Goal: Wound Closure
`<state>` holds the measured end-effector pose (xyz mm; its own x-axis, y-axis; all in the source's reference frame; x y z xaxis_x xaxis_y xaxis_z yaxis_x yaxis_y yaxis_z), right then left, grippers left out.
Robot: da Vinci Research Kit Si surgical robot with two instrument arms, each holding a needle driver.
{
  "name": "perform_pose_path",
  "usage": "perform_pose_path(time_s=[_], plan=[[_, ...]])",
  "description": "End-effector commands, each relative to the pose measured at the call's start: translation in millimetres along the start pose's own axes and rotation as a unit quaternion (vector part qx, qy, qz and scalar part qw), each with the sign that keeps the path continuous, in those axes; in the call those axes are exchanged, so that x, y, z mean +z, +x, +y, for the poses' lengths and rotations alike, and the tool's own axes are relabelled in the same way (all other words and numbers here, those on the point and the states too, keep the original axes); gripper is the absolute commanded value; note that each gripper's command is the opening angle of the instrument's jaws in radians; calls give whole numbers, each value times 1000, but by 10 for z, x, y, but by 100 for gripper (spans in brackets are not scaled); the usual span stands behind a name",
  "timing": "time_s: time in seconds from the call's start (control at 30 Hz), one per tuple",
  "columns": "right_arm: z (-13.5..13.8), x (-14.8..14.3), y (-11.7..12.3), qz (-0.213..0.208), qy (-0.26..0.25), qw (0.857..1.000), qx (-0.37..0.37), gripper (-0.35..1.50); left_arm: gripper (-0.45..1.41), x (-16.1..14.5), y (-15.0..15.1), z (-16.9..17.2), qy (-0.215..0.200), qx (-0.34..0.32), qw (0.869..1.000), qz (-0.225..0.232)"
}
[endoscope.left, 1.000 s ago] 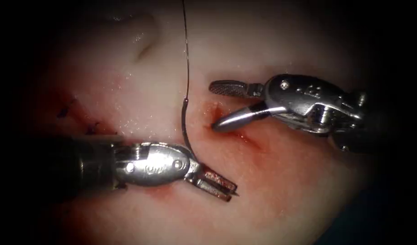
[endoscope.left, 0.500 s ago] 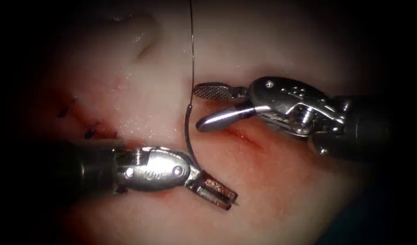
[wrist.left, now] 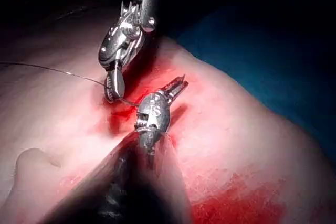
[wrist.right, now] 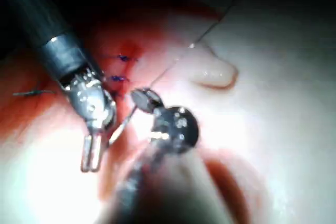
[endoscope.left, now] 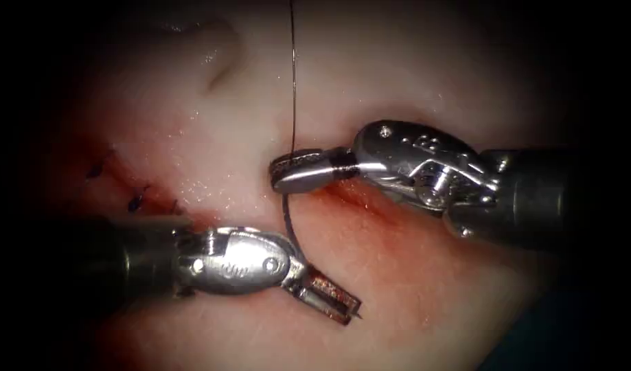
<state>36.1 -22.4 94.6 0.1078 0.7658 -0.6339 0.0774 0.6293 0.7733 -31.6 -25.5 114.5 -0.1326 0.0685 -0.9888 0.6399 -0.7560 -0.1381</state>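
The needle [endoscope.left: 288, 218] stands clear of the tissue [endoscope.left: 425, 288], between the two tools. The right tool [endoscope.left: 298, 172] clamps its upper end, where the thread [endoscope.left: 292, 75] runs up and away. The left tool [endoscope.left: 325, 302] clamps it near the point, below the cut [endoscope.left: 360, 199], with stitches [endoscope.left: 133, 199] to the cut's left.

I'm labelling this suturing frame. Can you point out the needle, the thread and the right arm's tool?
needle [endoscope.left: 288, 221]: endoscope view, bare curve between the two tools.
thread [endoscope.left: 293, 75]: endoscope view, strand running up from the needle's end.
right arm's tool [endoscope.left: 292, 172]: endoscope view, tip of its jaws, shut on the needle.
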Motion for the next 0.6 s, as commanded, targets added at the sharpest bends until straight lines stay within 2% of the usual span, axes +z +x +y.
perform_pose_path(time_s=[0.03,0.23,0.27,0.3,0.33,0.4,0.53,0.6], plan=[[4,8,-5,-1,1,1000,-2,-35,-45,4,-4,-2,2,-1,1000,0],[6,3,-10,0,-13,1000,-4,-35,-45,0,2,-5,20,-3,1000,-6],[6,1,-9,0,-19,1000,-3,-35,-32,-1,4,-6,29,-4,1000,-9],[6,-2,-7,2,-24,1000,-2,-35,22,-2,5,-8,37,-5,999,-12],[6,-5,-5,4,-29,1000,-1,-35,47,-4,8,-10,49,-12,999,-16],[6,-14,1,8,-48,999,-1,-35,81,-8,12,-13,70,-19,997,-21],[3,-35,13,19,-94,995,-8,-35,99,-13,17,-17,110,-29,993,-35],[2,-44,18,23,-111,994,-3,-35,99,-12,16,-17,120,-34,991,-39]])
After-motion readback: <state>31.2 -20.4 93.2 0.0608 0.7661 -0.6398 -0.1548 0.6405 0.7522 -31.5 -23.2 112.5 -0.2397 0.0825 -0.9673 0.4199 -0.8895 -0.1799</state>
